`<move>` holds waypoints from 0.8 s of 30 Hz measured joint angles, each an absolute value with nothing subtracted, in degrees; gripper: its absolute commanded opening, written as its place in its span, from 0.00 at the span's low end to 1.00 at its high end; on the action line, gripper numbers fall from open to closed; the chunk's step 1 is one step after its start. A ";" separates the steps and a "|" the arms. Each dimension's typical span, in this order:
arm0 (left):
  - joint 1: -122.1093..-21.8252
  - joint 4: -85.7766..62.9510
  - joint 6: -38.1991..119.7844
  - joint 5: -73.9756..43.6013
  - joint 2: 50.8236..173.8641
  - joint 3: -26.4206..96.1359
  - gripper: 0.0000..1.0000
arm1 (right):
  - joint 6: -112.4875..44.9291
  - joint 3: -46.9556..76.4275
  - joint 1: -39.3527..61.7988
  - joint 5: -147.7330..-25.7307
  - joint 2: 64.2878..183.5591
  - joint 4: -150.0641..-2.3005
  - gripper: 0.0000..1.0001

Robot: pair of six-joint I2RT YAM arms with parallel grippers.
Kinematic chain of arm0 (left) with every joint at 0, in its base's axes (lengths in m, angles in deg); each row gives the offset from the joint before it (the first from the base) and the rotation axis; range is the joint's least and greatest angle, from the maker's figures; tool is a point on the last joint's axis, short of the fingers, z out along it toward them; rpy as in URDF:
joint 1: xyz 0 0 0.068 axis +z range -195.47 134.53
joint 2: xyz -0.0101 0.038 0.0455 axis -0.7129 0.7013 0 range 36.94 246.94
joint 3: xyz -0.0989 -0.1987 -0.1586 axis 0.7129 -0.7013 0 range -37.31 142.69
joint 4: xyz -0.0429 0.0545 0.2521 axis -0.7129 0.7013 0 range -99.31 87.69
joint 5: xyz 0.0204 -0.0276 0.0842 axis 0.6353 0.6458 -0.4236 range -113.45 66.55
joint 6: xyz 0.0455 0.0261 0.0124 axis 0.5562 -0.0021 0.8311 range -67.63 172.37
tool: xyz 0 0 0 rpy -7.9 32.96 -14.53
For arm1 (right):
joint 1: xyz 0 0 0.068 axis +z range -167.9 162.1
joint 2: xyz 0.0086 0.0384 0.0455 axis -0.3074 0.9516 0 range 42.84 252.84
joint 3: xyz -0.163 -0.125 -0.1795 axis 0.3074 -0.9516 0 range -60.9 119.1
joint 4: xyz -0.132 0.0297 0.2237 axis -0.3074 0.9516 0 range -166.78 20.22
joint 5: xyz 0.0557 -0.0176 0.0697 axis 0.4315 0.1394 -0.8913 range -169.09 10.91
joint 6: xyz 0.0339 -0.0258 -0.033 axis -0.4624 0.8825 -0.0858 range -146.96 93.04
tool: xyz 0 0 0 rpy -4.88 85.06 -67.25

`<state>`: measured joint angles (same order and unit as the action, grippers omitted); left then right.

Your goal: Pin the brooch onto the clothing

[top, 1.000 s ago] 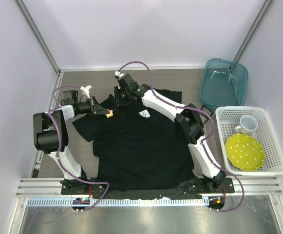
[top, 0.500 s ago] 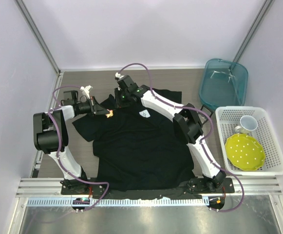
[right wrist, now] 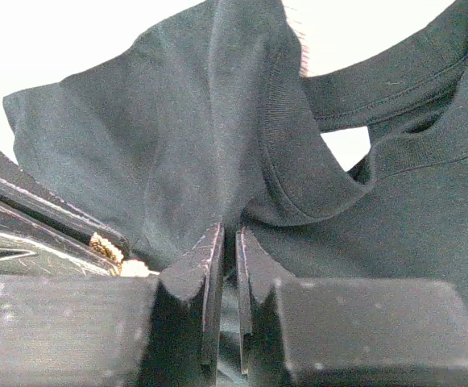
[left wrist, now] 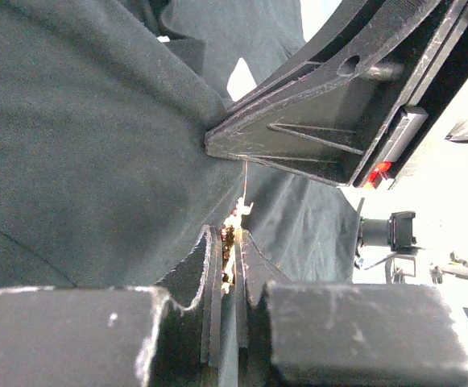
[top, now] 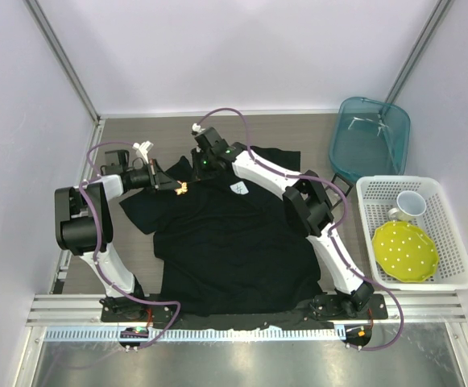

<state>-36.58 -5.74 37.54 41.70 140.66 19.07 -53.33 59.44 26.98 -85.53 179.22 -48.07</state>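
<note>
The black T-shirt (top: 234,242) lies flat on the table with its white chest label (top: 239,189) near the collar. My left gripper (top: 177,188) is shut on the small golden-orange brooch (top: 182,189) and holds it at the shirt's left shoulder. In the left wrist view the brooch (left wrist: 232,242) sits edge-on between the jaws of the left gripper (left wrist: 230,235), its pin pointing at the cloth (left wrist: 97,161). My right gripper (top: 199,172) is shut on a fold of shirt by the collar. The right wrist view shows the right gripper (right wrist: 227,238) pinching cloth (right wrist: 209,145), with the brooch (right wrist: 113,254) at lower left.
A white basket (top: 451,278) holding a yellow dotted plate (top: 405,251) and a mug (top: 408,206) stands at the right. A teal bin (top: 372,137) sits behind it. Purple cables loop over both arms.
The right gripper has lowered slightly and closed on its fold of shirt. The left gripper and brooch have hardly moved.
</note>
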 measured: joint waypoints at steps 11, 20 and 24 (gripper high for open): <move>-36.63 -5.98 37.52 42.20 140.64 18.98 0.02 | -54.84 59.41 25.51 -89.83 179.24 -48.96 0.01; -36.63 -6.09 37.52 42.18 140.46 18.63 0.02 | -54.69 59.28 24.73 -90.73 179.24 -49.40 0.01; -36.63 -6.09 37.48 42.20 140.31 18.63 0.02 | -54.69 59.13 24.66 -91.08 179.24 -49.60 0.01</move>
<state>-36.63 -6.09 37.48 42.20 140.31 18.63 -54.69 59.13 24.66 -91.08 179.24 -49.60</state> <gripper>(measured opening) 0.090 0.018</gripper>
